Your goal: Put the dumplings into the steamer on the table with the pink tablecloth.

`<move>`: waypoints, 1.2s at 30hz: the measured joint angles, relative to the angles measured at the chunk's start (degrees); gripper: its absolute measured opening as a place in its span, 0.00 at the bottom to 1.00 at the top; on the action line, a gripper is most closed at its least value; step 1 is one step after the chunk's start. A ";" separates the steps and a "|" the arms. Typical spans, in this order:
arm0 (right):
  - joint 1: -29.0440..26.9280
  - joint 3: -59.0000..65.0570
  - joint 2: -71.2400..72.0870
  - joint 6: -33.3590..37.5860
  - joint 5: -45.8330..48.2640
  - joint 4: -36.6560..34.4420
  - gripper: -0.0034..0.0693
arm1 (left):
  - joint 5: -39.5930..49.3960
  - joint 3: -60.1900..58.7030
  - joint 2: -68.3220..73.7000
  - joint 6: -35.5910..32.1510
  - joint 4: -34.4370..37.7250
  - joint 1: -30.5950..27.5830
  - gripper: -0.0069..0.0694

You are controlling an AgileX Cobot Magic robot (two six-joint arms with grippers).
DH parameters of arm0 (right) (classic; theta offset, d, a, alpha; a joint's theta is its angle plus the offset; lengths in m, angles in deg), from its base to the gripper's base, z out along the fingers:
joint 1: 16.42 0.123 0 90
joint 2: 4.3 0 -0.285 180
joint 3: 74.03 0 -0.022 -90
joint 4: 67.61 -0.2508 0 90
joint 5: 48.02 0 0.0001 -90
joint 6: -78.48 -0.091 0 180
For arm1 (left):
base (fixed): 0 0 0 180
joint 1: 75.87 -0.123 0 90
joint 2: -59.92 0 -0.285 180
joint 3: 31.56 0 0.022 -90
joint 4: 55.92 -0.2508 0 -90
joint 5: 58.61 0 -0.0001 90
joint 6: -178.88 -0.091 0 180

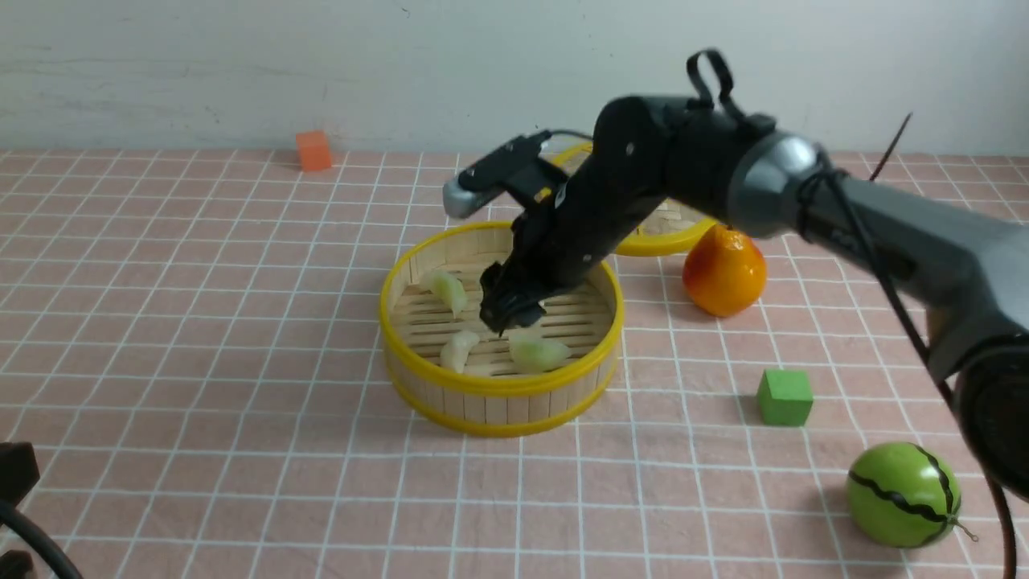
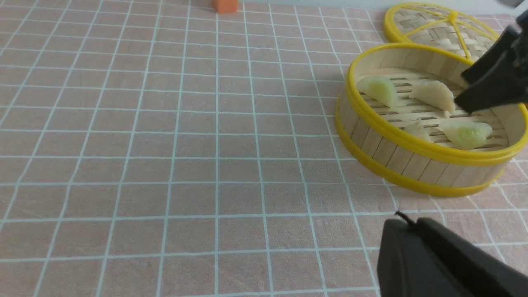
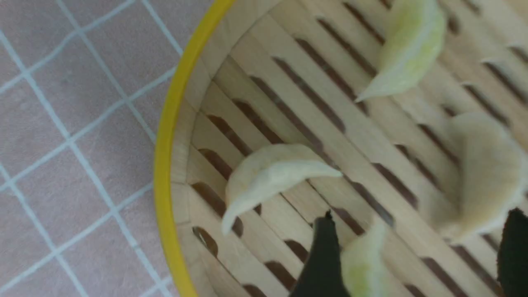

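Four dumplings (image 2: 466, 134), crescent-shaped, whitish to pale green, pleated; all lie on the slatted floor of the steamer (image 1: 498, 408), a round bamboo basket with yellow rims, standing on the pink tablecloth (image 1: 241, 322).

Right gripper (image 1: 512, 317): reaching down into the steamer; jaws wide apart, clasping nothing. Left gripper (image 2: 406, 225): jaws closed together, above the cloth, well apart from the steamer; nothing seen in its grasp.

By view. Front: three dumplings visible, the fourth hidden by the right gripper; only a dark part of the left arm (image 1: 14, 474) shows at the corner. Left wrist: all four dumplings, plus the yellow spokes and knob of the woven disc (image 2: 437, 31), which the right arm (image 1: 683, 153) largely covers in the front view. Right wrist: the four dumplings close up, two of them blurred near the open fingers (image 3: 324, 264); whether either is touched cannot be told.

Further items, front view: one orange block (image 1: 313, 150) at the far edge of the cloth; one orange-red fruit (image 1: 724, 271) near the disc; one green cube (image 1: 785, 397); one striped toy watermelon (image 1: 904, 494), nearer the camera than the cube. Of these, only the block shows clearly in the left wrist view, partly cut off.
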 joint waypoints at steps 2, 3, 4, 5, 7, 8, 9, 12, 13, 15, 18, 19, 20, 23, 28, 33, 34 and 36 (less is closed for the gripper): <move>0.00 -3.54 3.30 -3.93 5.46 5.50 0.78 | 0.00 0.00 0.00 0.00 0.00 0.00 0.12; 0.00 -5.19 5.00 -5.20 8.11 7.41 0.77 | 0.00 0.00 0.00 0.00 0.00 0.00 0.12; 0.00 -7.10 7.28 -7.36 11.43 10.69 0.74 | 0.00 0.00 0.00 0.00 0.00 0.00 0.12; 0.00 -9.30 11.24 -10.65 14.92 15.91 0.68 | 0.00 0.00 0.00 0.00 0.00 0.00 0.13; 0.00 -10.06 14.78 -13.04 16.18 19.96 0.60 | 0.00 0.00 0.00 0.00 0.00 0.00 0.13; 0.00 -9.92 16.85 -14.31 16.59 21.70 0.55 | 0.00 0.00 0.00 0.00 0.00 0.00 0.13; -0.32 -9.06 19.47 -15.80 16.88 23.04 0.48 | -0.10 0.00 0.00 0.00 0.00 0.00 0.13; -1.33 -0.50 27.60 -17.59 17.43 21.83 0.21 | -0.15 0.00 0.00 0.00 0.00 0.00 0.14; -1.59 3.70 29.98 -17.51 17.52 20.34 0.13 | -0.15 0.00 0.00 0.00 0.00 0.00 0.14; -1.72 11.53 33.70 -16.84 17.54 17.58 0.05 | -0.15 0.00 0.00 0.00 0.00 0.00 0.14; -1.72 24.63 39.77 -15.40 15.14 12.54 0.02 | -0.10 0.00 0.00 0.00 0.00 0.00 0.14; -1.72 33.28 44.32 -14.47 9.84 8.96 0.02 | -0.10 0.00 0.00 0.00 0.00 0.00 0.14; -1.72 34.32 44.93 -14.07 9.04 8.04 0.02 | -0.10 0.00 0.00 0.00 0.00 0.00 0.14; -1.72 49.74 53.88 -9.41 -4.04 0.47 0.02 | -0.10 0.00 0.00 0.00 0.00 0.00 0.14; -1.67 71.96 65.20 6.13 -17.30 -15.62 0.02 | -0.10 0.00 0.00 0.00 0.00 0.00 0.15; -1.67 86.87 71.51 15.72 -19.40 -25.92 0.02 | -0.05 0.00 0.00 0.00 0.00 0.00 0.16; -1.67 88.86 72.13 16.69 -19.76 -26.74 0.02 | -0.05 0.00 0.00 0.00 0.00 0.00 0.16; -1.67 91.60 72.92 17.69 -20.46 -26.95 0.03 | 0.01 0.00 0.00 0.00 0.00 0.00 0.16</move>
